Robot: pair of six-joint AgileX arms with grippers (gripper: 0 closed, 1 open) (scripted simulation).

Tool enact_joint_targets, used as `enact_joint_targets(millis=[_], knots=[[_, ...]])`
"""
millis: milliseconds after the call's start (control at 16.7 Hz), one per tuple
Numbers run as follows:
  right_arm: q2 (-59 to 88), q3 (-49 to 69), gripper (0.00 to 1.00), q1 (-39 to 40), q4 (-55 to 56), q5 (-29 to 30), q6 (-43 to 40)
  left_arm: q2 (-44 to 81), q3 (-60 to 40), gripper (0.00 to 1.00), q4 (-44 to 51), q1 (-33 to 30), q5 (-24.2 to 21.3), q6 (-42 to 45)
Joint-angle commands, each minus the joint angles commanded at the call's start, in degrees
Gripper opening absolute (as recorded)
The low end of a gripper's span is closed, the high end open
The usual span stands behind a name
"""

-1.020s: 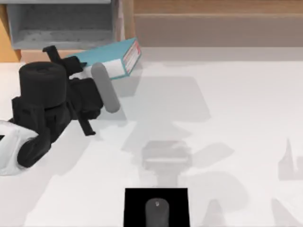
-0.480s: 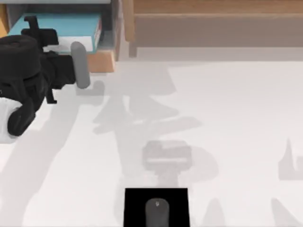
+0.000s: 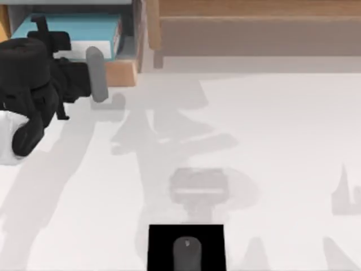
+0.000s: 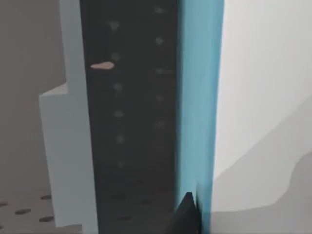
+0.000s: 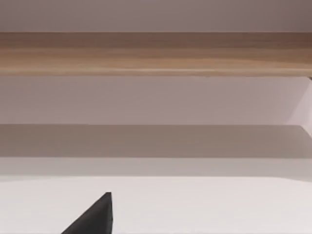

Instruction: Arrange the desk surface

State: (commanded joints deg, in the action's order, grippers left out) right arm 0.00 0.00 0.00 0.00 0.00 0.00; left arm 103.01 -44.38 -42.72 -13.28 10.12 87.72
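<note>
Left arm: upper left of the top view, over the bench's back edge, its gripper (image 3: 49,38) reaching into the drawer (image 3: 127,56).
Left gripper state: cannot tell whether it is clamped on the book or apart; the wrist and the drawer wall hide the contact.
Book: the blue book (image 3: 73,31) lies flat inside the open drawer, spine toward the frame's right; in the left wrist view its blue edge (image 4: 195,97) runs just beside a black fingertip (image 4: 187,214).
Change, one second back: the book was tilted on the bench in front of the shelf unit; it is now inside the drawer.
Change, half a second back: book and arm have barely shifted, so the placing appears finished or nearly so.
Bench: the white bench (image 3: 271,141) fills most of the top view, bare except at the bottom centre.
Pad and mouse: a black pad (image 3: 161,243) at the bottom centre edge carries a grey mouse (image 3: 186,251), apparently in place.
Right arm: parked; a dark fingertip (image 5: 95,217) juts into the right wrist view, facing the wooden shelf (image 5: 156,51).
Task meaning: the loose item appears stowed; release, withdrawal and probably closing the drawer remain.
</note>
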Motion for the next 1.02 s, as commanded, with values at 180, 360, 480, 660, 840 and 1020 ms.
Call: enact_joint_targets(millis=[180, 360, 480, 660, 840, 1020], knots=[[0.0, 0.0, 1.0, 0.0, 0.0, 0.0, 0.0, 2.29, -2.68, 0.0, 0.18, 0.46, -0.37, 0.11], [0.0, 0.0, 1.0, 0.0, 0.0, 0.0, 0.0, 4.25, -4.83, 0.0, 0.4, 0.81, -0.76, 0.12], [0.0, 0.0, 1.0, 0.0, 0.0, 0.0, 0.0, 4.25, -4.83, 0.0, 0.4, 0.81, -0.76, 0.12], [0.0, 0.0, 1.0, 0.0, 0.0, 0.0, 0.0, 4.25, -4.83, 0.15, 0.4, 0.81, -0.76, 0.12], [0.0, 0.0, 1.0, 0.0, 0.0, 0.0, 0.0, 4.25, -4.83, 0.38, 0.4, 0.81, -0.76, 0.12], [0.0, 0.0, 1.0, 0.0, 0.0, 0.0, 0.0, 4.25, -4.83, 0.6, 0.4, 0.81, -0.76, 0.12]])
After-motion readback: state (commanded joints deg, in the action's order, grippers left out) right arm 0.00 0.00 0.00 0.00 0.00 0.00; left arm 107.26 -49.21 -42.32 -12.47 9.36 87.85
